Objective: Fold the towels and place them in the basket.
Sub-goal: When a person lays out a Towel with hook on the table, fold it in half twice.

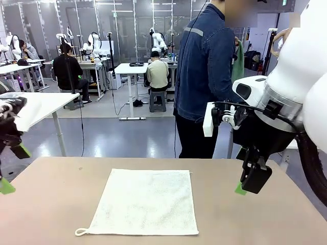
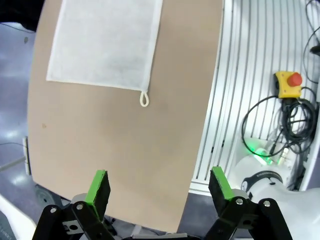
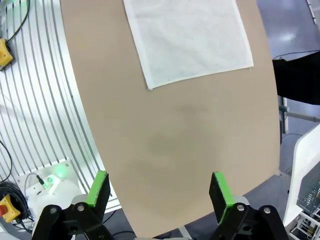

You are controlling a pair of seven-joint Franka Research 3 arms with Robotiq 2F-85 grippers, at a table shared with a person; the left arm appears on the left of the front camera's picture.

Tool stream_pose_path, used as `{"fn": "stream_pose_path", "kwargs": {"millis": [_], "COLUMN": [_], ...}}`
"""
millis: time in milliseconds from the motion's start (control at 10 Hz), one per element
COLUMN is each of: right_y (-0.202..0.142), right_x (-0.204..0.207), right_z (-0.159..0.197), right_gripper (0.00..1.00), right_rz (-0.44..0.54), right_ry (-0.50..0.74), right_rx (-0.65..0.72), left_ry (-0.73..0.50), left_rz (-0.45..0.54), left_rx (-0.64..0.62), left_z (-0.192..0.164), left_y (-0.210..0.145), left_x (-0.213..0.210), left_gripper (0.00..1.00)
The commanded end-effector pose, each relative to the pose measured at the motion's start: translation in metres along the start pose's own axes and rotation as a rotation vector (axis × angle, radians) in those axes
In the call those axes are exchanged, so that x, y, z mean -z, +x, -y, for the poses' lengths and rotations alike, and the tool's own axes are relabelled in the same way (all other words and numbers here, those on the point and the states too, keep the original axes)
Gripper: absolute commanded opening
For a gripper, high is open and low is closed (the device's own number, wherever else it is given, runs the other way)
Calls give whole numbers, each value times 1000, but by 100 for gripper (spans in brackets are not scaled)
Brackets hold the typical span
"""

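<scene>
A white towel (image 1: pixel 145 201) lies spread flat in the middle of the brown table (image 1: pixel 51 204), its hanging loop at the near left corner. My left gripper (image 1: pixel 13 168) hovers open at the table's left edge, well apart from the towel. Over the table's right side hangs my right gripper (image 1: pixel 248 181), also open and empty. In the left wrist view the towel (image 2: pixel 107 42) lies far beyond the open gripper (image 2: pixel 160 187). The right wrist view has the towel (image 3: pixel 187 37) ahead of its open gripper (image 3: pixel 160 190). A person at the far side holds a green towel (image 1: pixel 237 64). The basket is out of view.
The person (image 1: pixel 204 76) stands close behind the table's far edge, right of centre. On the robot's side a slatted metal surface carries a yellow emergency-stop box (image 2: pixel 288 83) and loose cables (image 2: pixel 272 125). Bare tabletop surrounds the towel on both sides.
</scene>
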State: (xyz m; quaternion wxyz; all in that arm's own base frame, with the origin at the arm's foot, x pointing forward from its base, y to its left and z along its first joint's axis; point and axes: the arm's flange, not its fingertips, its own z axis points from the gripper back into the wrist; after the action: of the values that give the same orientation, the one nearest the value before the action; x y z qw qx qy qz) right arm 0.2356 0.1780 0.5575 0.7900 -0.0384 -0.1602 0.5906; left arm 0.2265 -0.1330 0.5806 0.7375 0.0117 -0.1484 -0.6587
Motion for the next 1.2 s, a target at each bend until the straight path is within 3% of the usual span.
{"fn": "stream_pose_path", "kwargs": {"millis": [0, 300, 500, 800, 1100], "right_y": [16, 35, 44, 50, 50], "right_x": [32, 80, 113, 154, 185], "right_z": [4, -1, -6, -10, -10], "right_gripper": [100, 100, 100, 100, 100], "right_rz": [-49, -78, -62, -64, -56], "right_ry": [11, 75, 81, 131, 145], "right_rx": [-37, -139, -218, -246, -247], "left_ry": [-47, -106, -160, -106, -129], "left_rz": [-1, -24, 29, -37, -50], "left_rx": [74, 104, 117, 117, 102], "left_z": [-12, -11, -7, -2, -6], "left_y": [24, 44, 42, 40, 34], "left_x": [34, 90, 130, 180, 213], "left_gripper": [100, 100, 100, 100, 100]}}
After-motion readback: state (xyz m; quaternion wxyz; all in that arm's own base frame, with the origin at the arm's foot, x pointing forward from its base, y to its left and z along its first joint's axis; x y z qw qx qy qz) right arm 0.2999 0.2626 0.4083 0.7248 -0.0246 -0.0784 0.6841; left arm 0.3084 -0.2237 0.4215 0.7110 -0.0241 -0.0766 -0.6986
